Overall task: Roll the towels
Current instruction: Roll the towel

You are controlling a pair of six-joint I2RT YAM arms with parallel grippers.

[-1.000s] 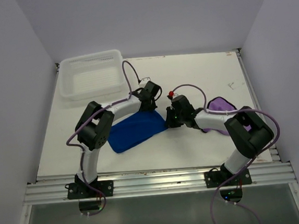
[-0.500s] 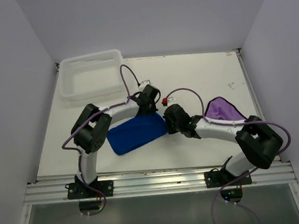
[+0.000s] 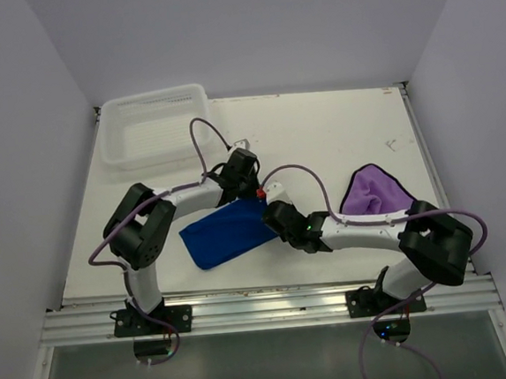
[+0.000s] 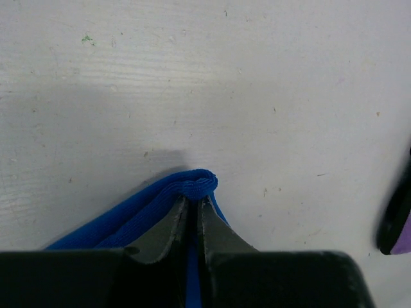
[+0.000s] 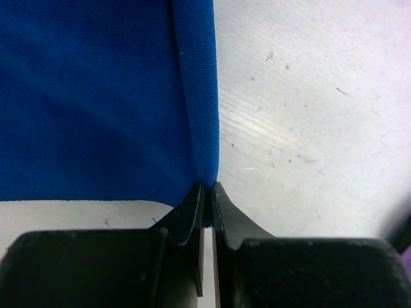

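far left: basket | centre front: first towel | right of it: second towel

The counter is a white painted board, scuffed and speckled. The left wrist view shows a green fleck on it, and a faint mark sits at 2 o'clock. Plain pale grey walls enclose it: back wall at 12 o'clock, left wall at 9, right wall at 3. An aluminium rail runs along the 6 o'clock edge, with a dull grey-green panel below. Lighting is even and shadows are soft.
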